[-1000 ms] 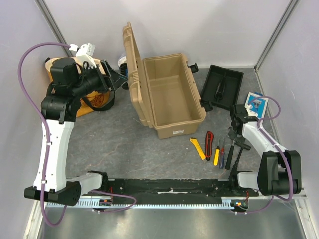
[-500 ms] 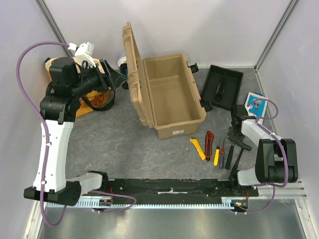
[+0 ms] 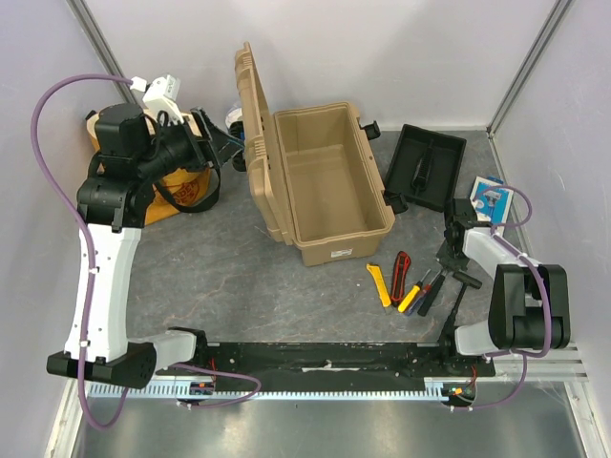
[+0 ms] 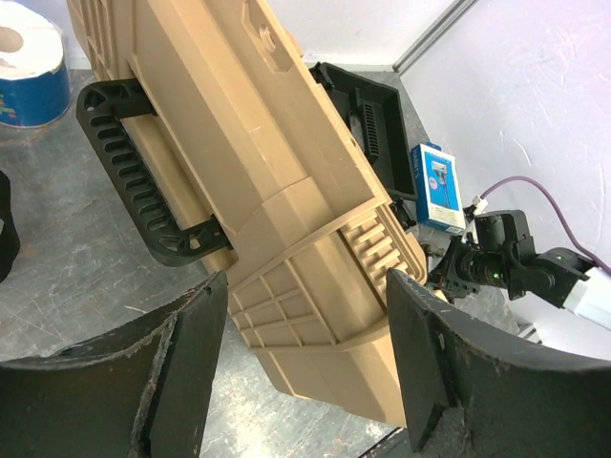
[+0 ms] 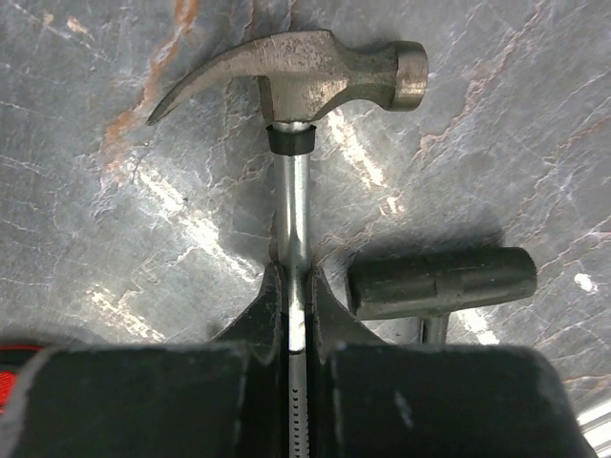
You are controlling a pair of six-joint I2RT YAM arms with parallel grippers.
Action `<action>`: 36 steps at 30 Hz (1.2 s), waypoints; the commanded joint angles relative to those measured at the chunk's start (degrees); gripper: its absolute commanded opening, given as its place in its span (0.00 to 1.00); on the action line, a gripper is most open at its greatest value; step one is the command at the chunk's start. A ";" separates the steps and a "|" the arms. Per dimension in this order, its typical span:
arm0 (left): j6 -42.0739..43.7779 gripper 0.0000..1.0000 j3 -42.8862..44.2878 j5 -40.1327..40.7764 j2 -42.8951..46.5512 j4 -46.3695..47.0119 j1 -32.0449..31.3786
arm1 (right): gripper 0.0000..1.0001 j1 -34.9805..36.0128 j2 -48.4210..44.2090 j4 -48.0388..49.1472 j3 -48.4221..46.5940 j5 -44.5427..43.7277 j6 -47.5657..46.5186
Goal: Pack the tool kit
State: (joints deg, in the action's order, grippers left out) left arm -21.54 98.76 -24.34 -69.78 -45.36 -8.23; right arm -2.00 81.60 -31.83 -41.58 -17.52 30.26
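Right claw (image 5: 299,301) squeezed tight on thin metal neck of claw hammer (image 5: 305,72). Hammer flat on table (image 5: 115,239). Black mallet (image 5: 439,284) just beside. Left claw (image 4: 305,296) wide apart, holding nothing, near lid of tan toolbox (image 3: 329,181), lid up.

Bright, even light from overhead; the toolbox (image 3: 344,250) throws only a faint shadow on the grey table (image 3: 239,277); in the right wrist view the claw hammer (image 5: 296,81) is sharp, its steel shaft glinting, and the black mallet (image 5: 439,283) casts a dark shadow; the fingers (image 4: 181,372) nearest the left wrist lens look soft.
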 commanded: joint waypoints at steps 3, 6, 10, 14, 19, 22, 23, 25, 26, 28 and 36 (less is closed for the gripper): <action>0.45 0.73 3.02 -1.32 -0.36 0.80 -0.29 | 0.00 -0.20 -2.40 -2.00 -6.83 -5.86 -3.36; 0.27 0.73 2.84 -1.42 -0.36 0.89 -0.21 | 0.00 -0.20 -5.57 -3.84 -10.17 -7.96 -4.51; 0.18 0.73 2.93 -1.33 -0.53 0.98 -0.38 | 0.00 -0.20 -9.96 -4.99 -14.48 -8.06 -5.21; 0.10 0.73 3.02 -1.41 -0.80 0.98 -0.30 | 0.00 0.15 -13.22 -4.82 -19.57 -2.54 -6.09; 0.09 0.73 2.67 -1.33 -0.62 0.98 -0.30 | 0.00 4.43 -14.10 -1.58 -27.75 5.46 -5.83; 0.09 0.73 1.96 -1.15 -0.18 1.07 -0.30 | 0.00 9.54 -12.53 3.26 -32.23 8.37 -5.04; 0.09 0.73 1.79 -1.15 -0.01 1.15 -0.30 | 0.00 11.73 -11.39 4.75 -33.72 8.29 -5.30; 0.09 0.73 1.44 -1.15 0.26 1.33 -0.30 | 0.00 16.74 -8.32 7.47 -36.98 7.15 -5.47; 0.18 0.73 1.26 -1.06 0.52 1.33 -0.30 | 0.00 18.59 -6.48 9.23 -38.56 7.23 -5.30; 0.09 0.73 1.00 -0.89 0.87 1.33 -0.21 | 0.00 22.11 -2.52 12.05 -42.34 7.24 -4.69; 0.45 0.73 -0.32 0.52 2.54 1.33 -0.21 | 0.00 33.46 16.55 17.15 -53.69 4.69 -4.68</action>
State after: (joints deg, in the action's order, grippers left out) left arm -21.56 98.96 -24.27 -69.12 -45.32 -8.23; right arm 27.94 91.79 -20.23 -90.43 -11.66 25.69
